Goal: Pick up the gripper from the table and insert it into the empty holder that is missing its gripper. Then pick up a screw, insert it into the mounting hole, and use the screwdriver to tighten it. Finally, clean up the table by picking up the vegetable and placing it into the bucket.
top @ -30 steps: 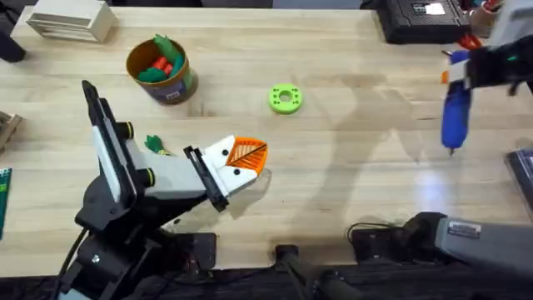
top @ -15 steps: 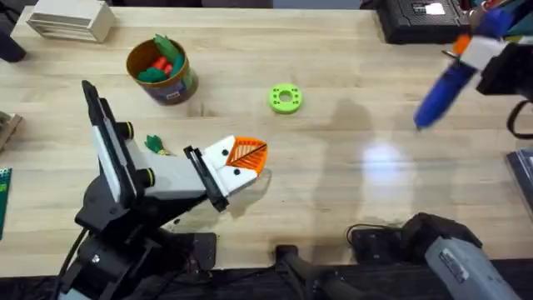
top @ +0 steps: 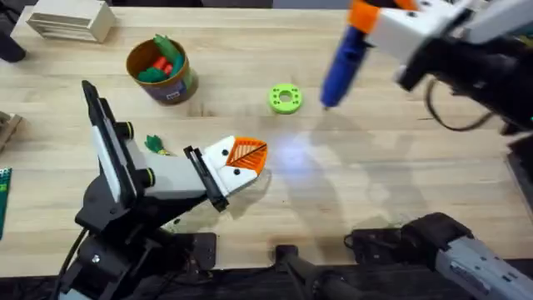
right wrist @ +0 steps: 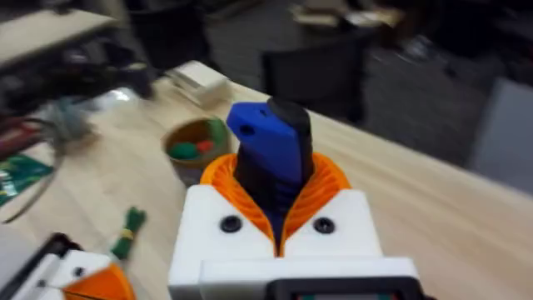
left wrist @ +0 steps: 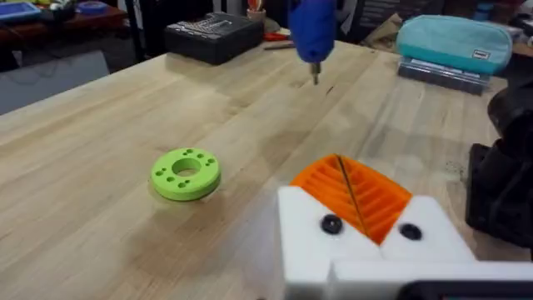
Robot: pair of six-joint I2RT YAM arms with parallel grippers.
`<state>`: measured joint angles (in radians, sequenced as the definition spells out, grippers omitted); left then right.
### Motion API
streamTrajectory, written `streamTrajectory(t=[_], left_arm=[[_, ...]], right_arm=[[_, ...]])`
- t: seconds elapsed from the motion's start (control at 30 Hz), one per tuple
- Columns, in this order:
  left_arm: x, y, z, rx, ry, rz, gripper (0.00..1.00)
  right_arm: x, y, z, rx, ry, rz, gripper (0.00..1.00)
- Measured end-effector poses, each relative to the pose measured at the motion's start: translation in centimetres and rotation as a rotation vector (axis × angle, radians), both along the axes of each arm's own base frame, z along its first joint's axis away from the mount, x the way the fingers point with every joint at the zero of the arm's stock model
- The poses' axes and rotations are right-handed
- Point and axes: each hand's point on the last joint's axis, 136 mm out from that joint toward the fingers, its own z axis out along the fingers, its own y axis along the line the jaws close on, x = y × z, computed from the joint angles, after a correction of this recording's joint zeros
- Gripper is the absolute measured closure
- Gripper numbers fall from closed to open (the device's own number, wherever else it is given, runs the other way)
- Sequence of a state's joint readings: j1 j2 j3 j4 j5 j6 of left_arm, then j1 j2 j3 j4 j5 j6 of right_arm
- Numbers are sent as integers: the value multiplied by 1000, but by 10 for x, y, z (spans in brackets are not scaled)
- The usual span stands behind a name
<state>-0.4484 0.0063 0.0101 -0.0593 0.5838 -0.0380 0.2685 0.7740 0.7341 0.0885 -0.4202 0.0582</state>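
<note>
Overhead, your right gripper (top: 366, 29) hung above the table's far middle, clamped on the screwdriver (top: 341, 58), whose blue handle slanted down toward you with the dark tip (top: 325, 106) above the wood just right of the lime green ring (top: 286, 98). On your right wrist view the 2 orange pads (right wrist: 321, 187) pinched the blue handle (right wrist: 271, 154) between them, with a dark screw head in each white finger base. Your left gripper (top: 246, 158) lay low over the near left of the table, pointing right; its fingers sat pressed together with nothing between them, the orange ribbed gripper (top: 248, 153) seated against the white holder (top: 223, 162), on which 2 dark spots were visible. Your left wrist view showed the same pair: orange lattice (left wrist: 354, 192) meeting along a thin seam, and the white holder (left wrist: 366, 246) with dark spots at (left wrist: 331, 223) and (left wrist: 410, 231); whether either was an empty mounting hole or a screw head, you could not tell. The vegetable (top: 154, 144), a small green leafy piece, lay on the table (top: 375, 183) just behind your left arm, well short of the bucket (top: 160, 71), which stood at the far left holding orange and green toy pieces. A white slatted block (top: 71, 21) sat at the far left corner.
</note>
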Motion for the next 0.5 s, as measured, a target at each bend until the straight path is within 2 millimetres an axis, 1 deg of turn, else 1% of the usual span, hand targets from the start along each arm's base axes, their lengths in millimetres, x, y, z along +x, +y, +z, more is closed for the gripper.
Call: streamTrajectory(t=[0.17, 0.27, 0.37, 0.43, 0.5], left_arm=[[0, 0, 0, 0, 0, 0, 995], [0, 0, 0, 0, 0, 0, 994], [0, 0, 0, 0, 0, 0, 995], [0, 0, 0, 0, 0, 0, 994], [0, 0, 0, 0, 0, 0, 995]], right_arm=[[-13, 64, 24, 58, -129, 206, 973], [-22, 93, 34, 95, -191, 295, 973], [-38, 115, 47, 136, -258, 374, 973], [-50, 125, 53, 156, -284, 417, 973], [-60, 133, 55, 167, -288, 454, 973]])
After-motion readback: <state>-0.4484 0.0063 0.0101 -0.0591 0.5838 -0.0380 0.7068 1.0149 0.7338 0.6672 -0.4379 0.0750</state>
